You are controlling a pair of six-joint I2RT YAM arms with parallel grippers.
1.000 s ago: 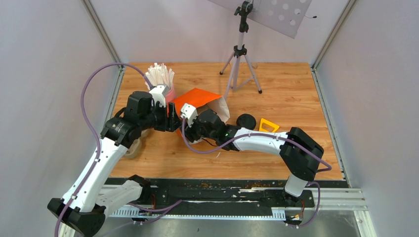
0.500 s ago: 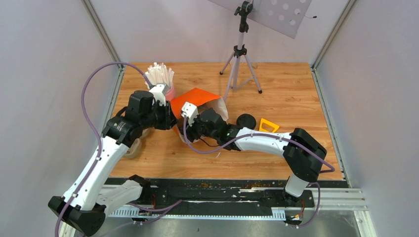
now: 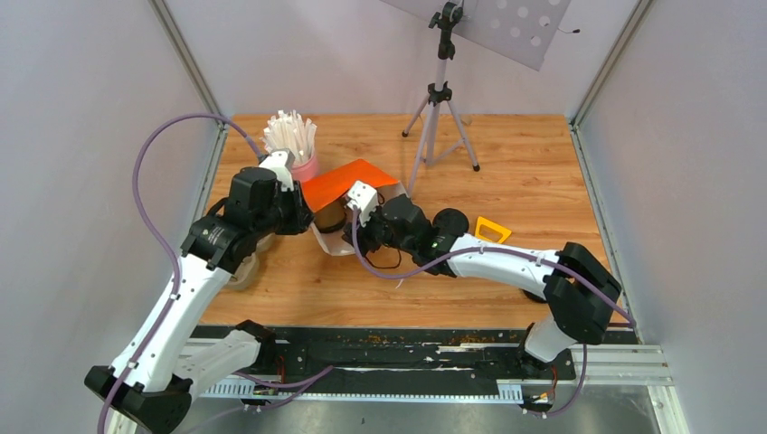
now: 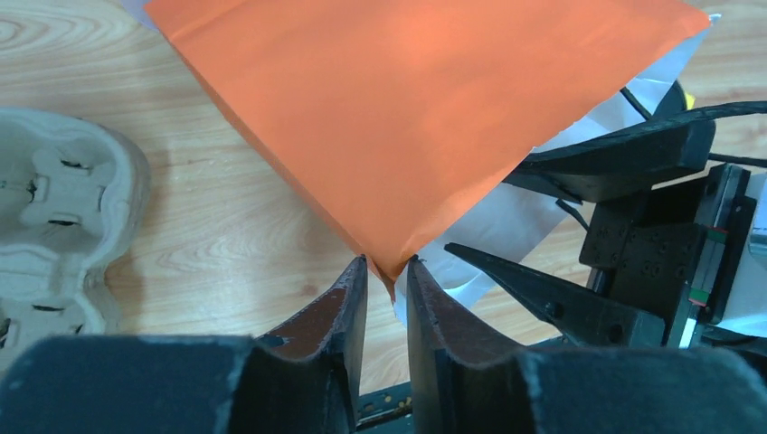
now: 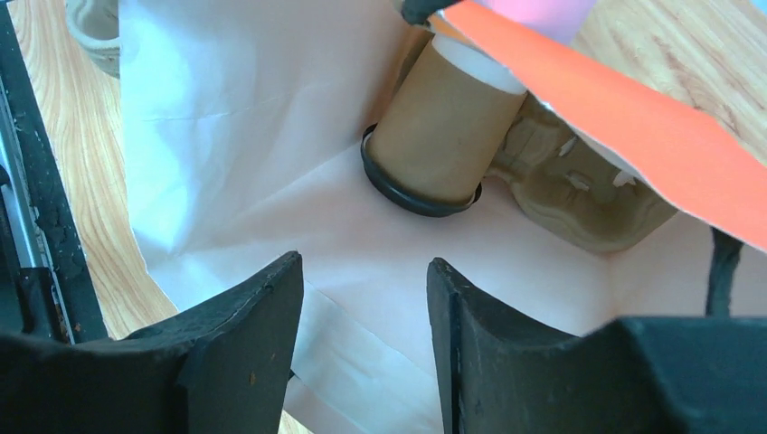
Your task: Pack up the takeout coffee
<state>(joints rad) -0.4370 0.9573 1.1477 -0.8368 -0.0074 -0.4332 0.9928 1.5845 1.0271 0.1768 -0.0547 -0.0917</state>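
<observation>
Inside the orange paper bag [image 3: 348,179], which is lying on its side on the wooden surface [image 3: 525,163], the takeout coffee [image 5: 441,127] is showing in the right wrist view and the top view. From above, the bag's upper flap is only partly covering it between the two wrists, and the black lid [image 5: 409,194] is hiding its liquid. Whether the cup is sitting in the pulp tray [image 5: 579,194] next to it or merely leaning against it is hard to make out. The left gripper [image 4: 387,265] is pinching the bag's orange corner, its jaws standing narrow with the paper between them. The right gripper [image 5: 364,271] is hovering at the bag's white-lined mouth, jaws moderately apart and gripping nothing. The cup is lying tilted, its long axis running from the lidded mouth, nearer the right jaws, to its base, which is pointing deeper into the bag.
</observation>
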